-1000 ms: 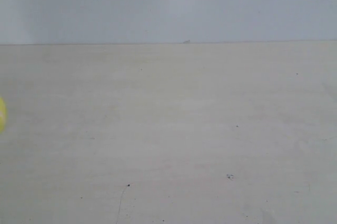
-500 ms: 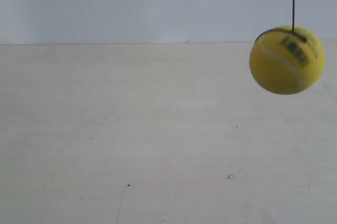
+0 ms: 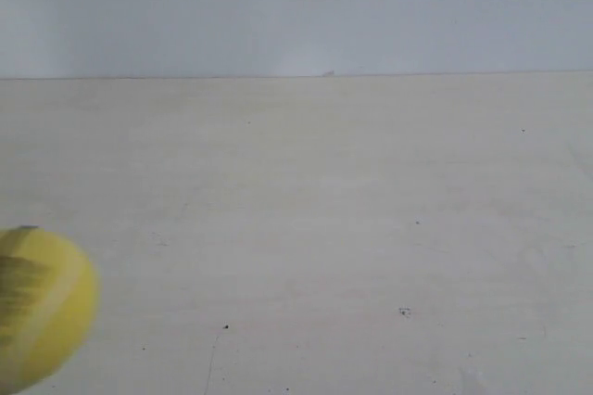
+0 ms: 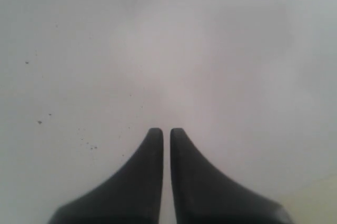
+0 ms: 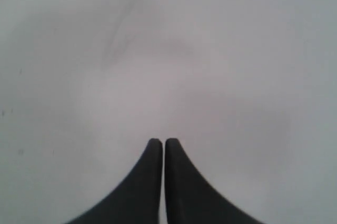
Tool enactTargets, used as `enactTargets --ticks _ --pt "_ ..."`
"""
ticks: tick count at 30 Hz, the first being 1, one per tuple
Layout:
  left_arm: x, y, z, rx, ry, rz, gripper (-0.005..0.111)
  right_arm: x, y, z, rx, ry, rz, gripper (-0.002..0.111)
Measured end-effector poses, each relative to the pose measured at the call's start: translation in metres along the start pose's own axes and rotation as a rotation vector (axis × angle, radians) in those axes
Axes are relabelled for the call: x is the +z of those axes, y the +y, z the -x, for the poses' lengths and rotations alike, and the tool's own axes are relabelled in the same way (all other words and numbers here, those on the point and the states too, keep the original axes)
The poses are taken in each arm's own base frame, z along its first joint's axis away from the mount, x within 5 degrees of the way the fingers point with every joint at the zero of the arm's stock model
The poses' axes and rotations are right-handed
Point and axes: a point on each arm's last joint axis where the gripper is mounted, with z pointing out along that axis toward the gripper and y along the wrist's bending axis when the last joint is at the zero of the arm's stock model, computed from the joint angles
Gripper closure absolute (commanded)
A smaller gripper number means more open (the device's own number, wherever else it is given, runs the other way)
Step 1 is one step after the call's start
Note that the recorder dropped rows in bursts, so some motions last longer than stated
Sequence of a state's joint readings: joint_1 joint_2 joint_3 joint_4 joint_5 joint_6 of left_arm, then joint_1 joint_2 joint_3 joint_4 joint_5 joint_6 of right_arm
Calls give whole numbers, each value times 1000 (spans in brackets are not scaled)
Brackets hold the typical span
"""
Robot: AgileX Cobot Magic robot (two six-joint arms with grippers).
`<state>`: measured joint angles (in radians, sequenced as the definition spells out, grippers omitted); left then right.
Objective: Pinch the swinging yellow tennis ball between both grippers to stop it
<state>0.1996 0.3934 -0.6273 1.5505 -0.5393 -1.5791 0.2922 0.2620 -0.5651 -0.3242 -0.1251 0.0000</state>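
The yellow tennis ball (image 3: 37, 307) shows blurred at the exterior view's lower left edge, partly cut off by the frame; its string is not visible. No arm appears in the exterior view. In the left wrist view my left gripper (image 4: 166, 131) is shut, its two black tapered jaws almost touching with nothing between them, over bare pale surface. In the right wrist view my right gripper (image 5: 160, 141) is likewise shut and empty. The ball appears in neither wrist view.
A pale wooden tabletop (image 3: 352, 228) with a few dark specks fills the exterior view, with a plain grey-white wall (image 3: 296, 6) behind it. A yellowish patch (image 4: 316, 203) sits at one corner of the left wrist view.
The ball swung from the exterior view's left edge to its upper right half a second ago, and is now back at the lower left, nearer the camera.
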Motion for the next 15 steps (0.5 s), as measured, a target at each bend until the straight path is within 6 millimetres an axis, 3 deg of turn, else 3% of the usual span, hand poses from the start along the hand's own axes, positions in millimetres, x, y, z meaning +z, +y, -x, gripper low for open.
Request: enactTargets --ticks 7,15 --pt "5 8 -9 29 80 53 102 -3 8 -20 -150 177 177 108" --pt "40 23 -43 -83 265 -26 102 11 19 -37 -186 291 282 108"
